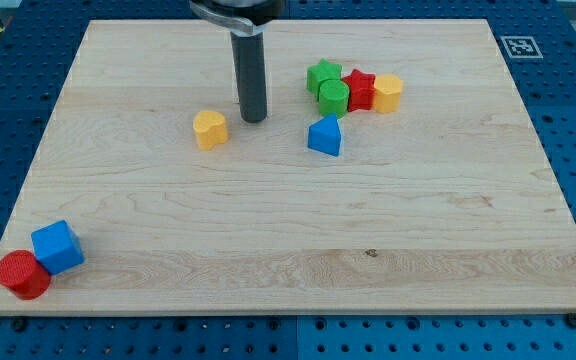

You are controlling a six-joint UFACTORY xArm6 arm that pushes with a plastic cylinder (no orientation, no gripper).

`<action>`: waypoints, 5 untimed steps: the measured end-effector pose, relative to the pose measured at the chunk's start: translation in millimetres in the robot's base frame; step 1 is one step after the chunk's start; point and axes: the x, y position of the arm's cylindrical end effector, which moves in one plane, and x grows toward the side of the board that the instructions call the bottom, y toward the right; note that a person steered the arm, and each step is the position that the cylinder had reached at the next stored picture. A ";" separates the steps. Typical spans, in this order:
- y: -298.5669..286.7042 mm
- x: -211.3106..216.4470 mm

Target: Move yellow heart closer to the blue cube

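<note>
The yellow heart (209, 130) lies on the wooden board in the upper middle-left of the view. The blue cube (57, 247) sits near the view's bottom left corner, touching a red cylinder (22, 275). My tip (254, 118) stands just to the right of the yellow heart, slightly above it in the view, with a small gap between them. The rod rises from there to the view's top edge.
A blue triangular block (325, 136) lies right of my tip. Above it sits a cluster: a green star (322, 75), a green cylinder (333, 98), a red star (359, 89) and a yellow hexagon-like block (387, 92). The board's edge (288, 312) runs along the bottom.
</note>
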 end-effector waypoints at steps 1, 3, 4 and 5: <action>-13.3 -3.6; -35.3 9.4; -43.3 23.1; -50.6 35.8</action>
